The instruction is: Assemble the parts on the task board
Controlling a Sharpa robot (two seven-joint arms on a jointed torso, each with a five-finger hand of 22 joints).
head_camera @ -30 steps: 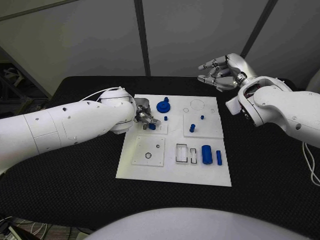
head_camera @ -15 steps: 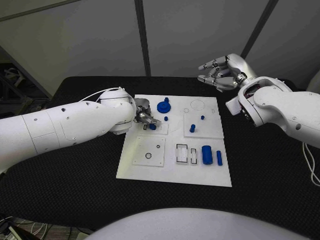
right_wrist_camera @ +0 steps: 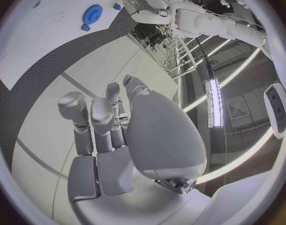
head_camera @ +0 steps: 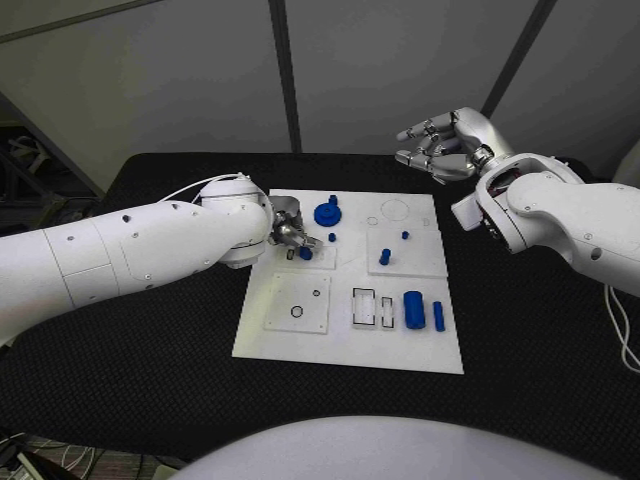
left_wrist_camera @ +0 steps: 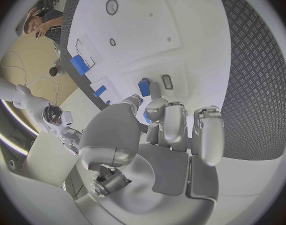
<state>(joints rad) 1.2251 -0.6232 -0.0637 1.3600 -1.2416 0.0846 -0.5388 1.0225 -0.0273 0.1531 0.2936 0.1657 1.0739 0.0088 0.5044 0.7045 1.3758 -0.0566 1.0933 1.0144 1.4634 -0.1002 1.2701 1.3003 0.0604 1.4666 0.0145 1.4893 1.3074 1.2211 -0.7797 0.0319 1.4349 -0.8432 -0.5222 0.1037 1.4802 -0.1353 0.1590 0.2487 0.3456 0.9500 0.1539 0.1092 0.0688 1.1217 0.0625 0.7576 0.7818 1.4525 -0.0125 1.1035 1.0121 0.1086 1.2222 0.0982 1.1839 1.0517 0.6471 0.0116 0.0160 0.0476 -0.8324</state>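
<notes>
Parts, small and blue, sat on the white task board [head_camera: 284,335] mid-worktop; one blue piece [head_camera: 304,253] was pinched by the left hand [head_camera: 287,236] low over the board's left recess, apparently to seat it. Right hand [head_camera: 447,143] hovered beyond, fingers loosely curled, holding nothing.

Black table [head_camera: 147,400] with a diamond-textured top, pale grey wall panels [head_camera: 378,70] behind the table split by dark vertical seams, long ceiling light strips [right_wrist_camera: 212,97] above, tan floor [left_wrist_camera: 33,60] beside the table
</notes>
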